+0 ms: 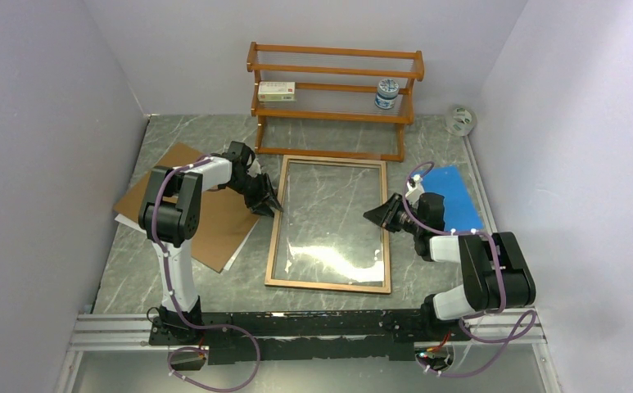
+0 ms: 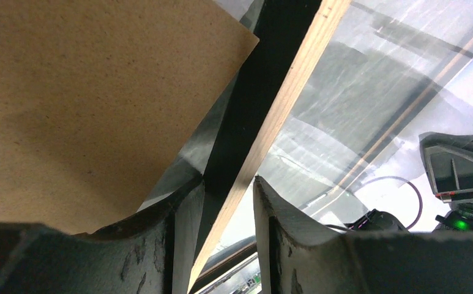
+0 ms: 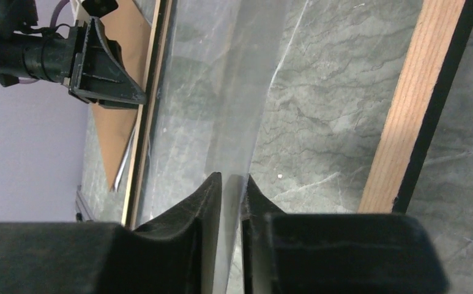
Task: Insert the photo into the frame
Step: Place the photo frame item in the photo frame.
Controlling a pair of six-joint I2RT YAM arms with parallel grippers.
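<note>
– Where is the frame to be found?
– The frame [image 1: 329, 285] is laid flat on the table [image 1: 174, 131], wood-brown back upward, in front of the shelf rack [image 1: 333, 115] and between the two arms.
– How is it held on the left side?
– Its left rail is straddled by the left gripper [image 1: 270, 205]. The fingers [image 2: 185, 233] are set about half apart and pressed against either side of the rail, so the rail is clamped.
– And on the right?
– The right gripper [image 1: 372, 215] is placed just inside the right rail, over the glass [image 1: 329, 213]. Its fingers [image 3: 203, 208] are drawn nearly together, with only a thin slit between them. A pale clear strip is seen running into that slit; whether anything is pinched cannot be told.
– And the photo?
– A white edge of the photo [image 1: 232, 260] is seen beneath the brown board [image 1: 174, 180], left of the frame, under the left arm.
</note>
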